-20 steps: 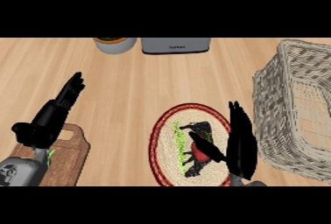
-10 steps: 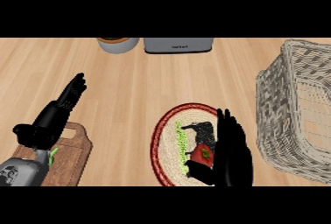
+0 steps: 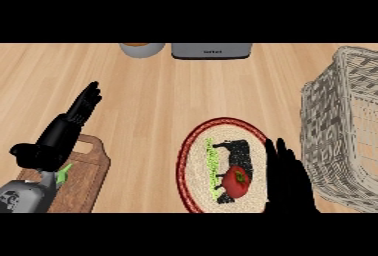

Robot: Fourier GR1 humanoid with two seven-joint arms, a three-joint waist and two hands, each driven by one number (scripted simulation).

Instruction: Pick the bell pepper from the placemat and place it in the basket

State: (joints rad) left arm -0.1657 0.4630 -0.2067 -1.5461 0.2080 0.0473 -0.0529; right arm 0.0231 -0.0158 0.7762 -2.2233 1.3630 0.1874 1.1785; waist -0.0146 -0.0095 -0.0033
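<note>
— Bell pepper [image 3: 238, 181] sits low on the round placemat [image 3: 193, 165], just left of the right robot hand [image 3: 288, 182], whose fingers are straight and hold nothing. How will it handle?

— Light, I'd judge, with smooth, slippery skin; take it round its widest part, fingers and thumb on opposite sides.

— And the surroundings?

— Wooden tabletop [image 3: 148, 100], flat. The basket [image 3: 347, 115] stands close by at the right. The left robot hand [image 3: 66, 131] rests open above a cutting board [image 3: 85, 177].

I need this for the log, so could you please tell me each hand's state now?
Left hand: open, holding nothing.
Right hand: open beside the bell pepper, holding nothing.
</note>
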